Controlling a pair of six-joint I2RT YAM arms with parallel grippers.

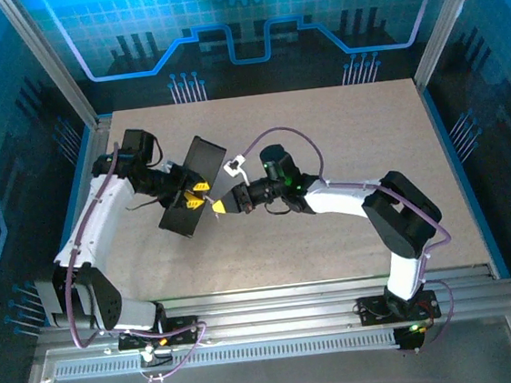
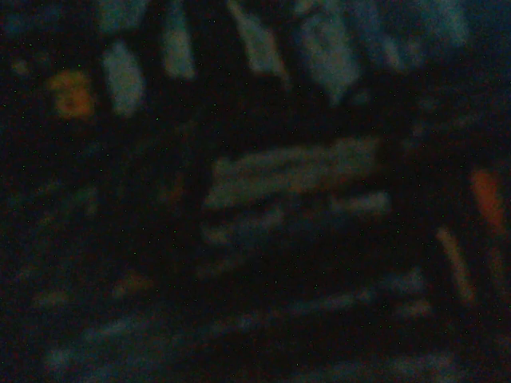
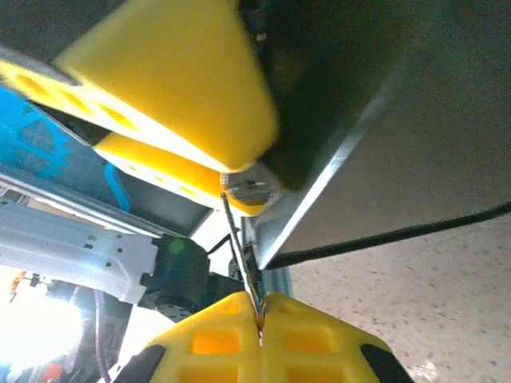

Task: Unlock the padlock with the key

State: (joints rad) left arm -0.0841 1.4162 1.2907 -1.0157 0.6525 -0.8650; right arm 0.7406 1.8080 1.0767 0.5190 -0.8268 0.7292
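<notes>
Beige desk [image 1: 350, 136] in a blue-lit enclosure | left gripper [image 1: 198, 193] looks clamped on the tiny padlock [image 3: 249, 187], beside a dark box [image 1: 202, 160] | right gripper [image 3: 259, 319] pinched shut on the thin key [image 3: 239, 255], whose tip reaches the padlock | both likely light, stiff, slippery metal; hold the key by its head.

Your overhead view is bright and sharp, with soft shadows on the table [image 1: 341, 137] and a blue glow behind. Your left wrist view is nearly black and blurred. Your right wrist view is soft up close, the key [image 3: 238, 251] fuzzy, with white glare at lower left.
</notes>
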